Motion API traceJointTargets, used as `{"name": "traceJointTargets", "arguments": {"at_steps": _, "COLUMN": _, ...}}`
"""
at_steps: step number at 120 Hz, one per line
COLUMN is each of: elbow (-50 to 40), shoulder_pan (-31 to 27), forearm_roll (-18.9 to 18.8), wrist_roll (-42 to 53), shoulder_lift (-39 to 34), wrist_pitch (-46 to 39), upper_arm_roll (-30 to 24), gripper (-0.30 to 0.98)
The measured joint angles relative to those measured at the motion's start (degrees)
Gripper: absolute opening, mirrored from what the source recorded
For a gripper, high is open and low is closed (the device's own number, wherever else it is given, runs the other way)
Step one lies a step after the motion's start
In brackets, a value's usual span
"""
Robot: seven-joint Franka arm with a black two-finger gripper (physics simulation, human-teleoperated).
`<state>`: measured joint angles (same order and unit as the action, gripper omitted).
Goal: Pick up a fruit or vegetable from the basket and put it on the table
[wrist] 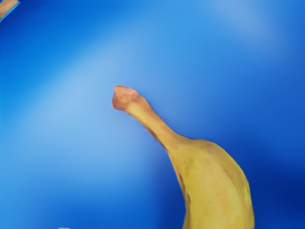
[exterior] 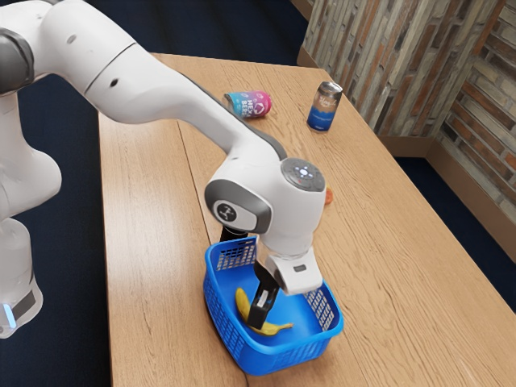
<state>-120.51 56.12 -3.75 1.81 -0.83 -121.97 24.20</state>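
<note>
The tool is down inside the basket; whether it stands wide or narrow, I cannot tell. Right at its tip lies the banana, in the basket. Reaching looks done; a sure grip, the lift and setting down on the surrounding counter remain.

A pale wooden bench with visible grain and a lengthwise seam stands on a dark navy floor. Beyond, walls of narrow grey, tan and reddish-brown bricks meet a plain brown baseboard. Soft light whitens the bench toward the exterior view's left.
</note>
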Motion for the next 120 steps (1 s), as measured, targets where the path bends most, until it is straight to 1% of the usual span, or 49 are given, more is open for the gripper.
{"name": "traceJointTargets", "arguments": {"at_steps": 17, "elbow": -0.8, "shoulder_pan": 1.9, "forearm_roll": -0.1, "wrist_roll": -0.1, "shoulder_lift": -0.1, "wrist_pitch": -0.8, "upper_arm_roll": 1.3, "gripper": 0.35}}
{"name": "traceJointTargets", "arguments": {"at_steps": 31, "elbow": -1.1, "shoulder_pan": 2.9, "forearm_roll": -0.1, "wrist_roll": -0.1, "shoulder_lift": -0.1, "wrist_pitch": -1.2, "upper_arm_roll": 1.7, "gripper": 0.34}}
{"name": "traceJointTargets", "arguments": {"at_steps": 53, "elbow": -1.7, "shoulder_pan": 2.9, "forearm_roll": 0.0, "wrist_roll": -0.1, "shoulder_lift": 1.0, "wrist_pitch": -2.5, "upper_arm_roll": 1.7, "gripper": 0.30}}
{"name": "traceJointTargets", "arguments": {"at_steps": 77, "elbow": -1.8, "shoulder_pan": 3.7, "forearm_roll": 0.1, "wrist_roll": -0.1, "shoulder_lift": 1.1, "wrist_pitch": -3.2, "upper_arm_roll": 2.6, "gripper": 0.15}}
{"name": "traceJointTargets", "arguments": {"at_steps": 100, "elbow": -1.4, "shoulder_pan": 3.5, "forearm_roll": 0.1, "wrist_roll": -0.2, "shoulder_lift": 0.7, "wrist_pitch": -3.5, "upper_arm_roll": 2.6, "gripper": 0.14}}
{"name": "traceJointTargets", "arguments": {"at_steps": 120, "elbow": -1.3, "shoulder_pan": 2.7, "forearm_roll": -0.4, "wrist_roll": -0.3, "shoulder_lift": -2.8, "wrist_pitch": -3.5, "upper_arm_roll": 2.6, "gripper": 0.12}}
